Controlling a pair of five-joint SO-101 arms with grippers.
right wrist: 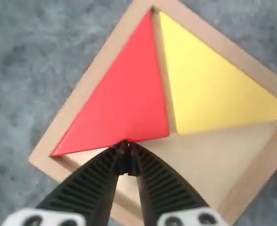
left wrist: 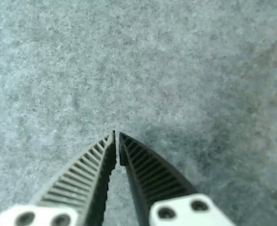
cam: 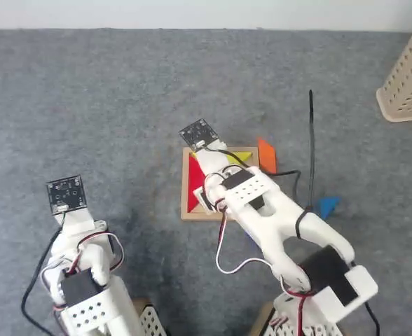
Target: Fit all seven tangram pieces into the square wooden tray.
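The square wooden tray [cam: 185, 211] lies mid-table under my right arm. In it a red triangle [right wrist: 129, 94] and a yellow triangle [right wrist: 209, 84] lie side by side along the tray rim [right wrist: 91, 82]; the floor beside them is bare wood. My right gripper [right wrist: 124, 149] is shut, and its tips touch the red triangle's short edge with nothing between them. An orange piece [cam: 266, 155] lies just outside the tray's right side. A blue piece [cam: 326, 206] sits on the carpet further right. My left gripper [left wrist: 116, 137] is shut over bare grey carpet at the lower left.
A beige perforated container [cam: 409, 77] stands at the far right edge. A thin black cable [cam: 310, 140] runs up from the right arm. Open grey carpet stretches to the left of and behind the tray.
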